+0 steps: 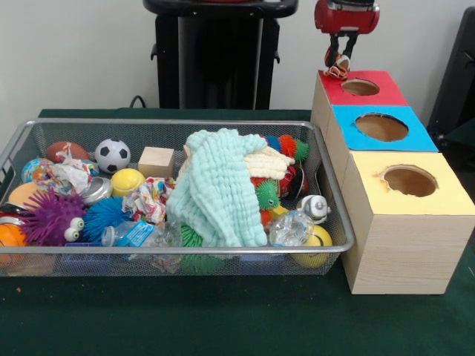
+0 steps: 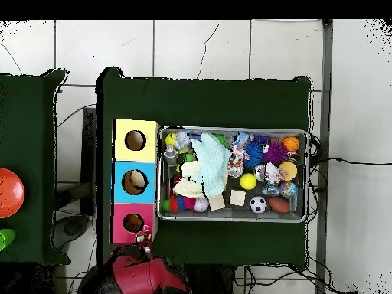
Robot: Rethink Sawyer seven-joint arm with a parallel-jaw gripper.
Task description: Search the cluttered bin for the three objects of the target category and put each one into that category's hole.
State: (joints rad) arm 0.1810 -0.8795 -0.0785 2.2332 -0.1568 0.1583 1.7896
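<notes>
Gripper (image 1: pixel 339 62) clamps a small striped plush (image 1: pixel 338 68) at the red hole's (image 1: pixel 360 87) far edge.
Released here, off-centre, the plush could catch the rim and fall behind the box rather than into it; bin (image 1: pixel 326 200) sits alongside.

Glossy red shell on the arm (image 1: pixel 346 16), rounded, with a pale band across the top and black trim at the lower edge. Slim black gripper (image 1: pixel 339 62) beneath. Broad black pedestal (image 1: pixel 217 55) behind, upright and boxy. From overhead, red casing (image 2: pixel 145 274) over black, bulbous joints.
</notes>
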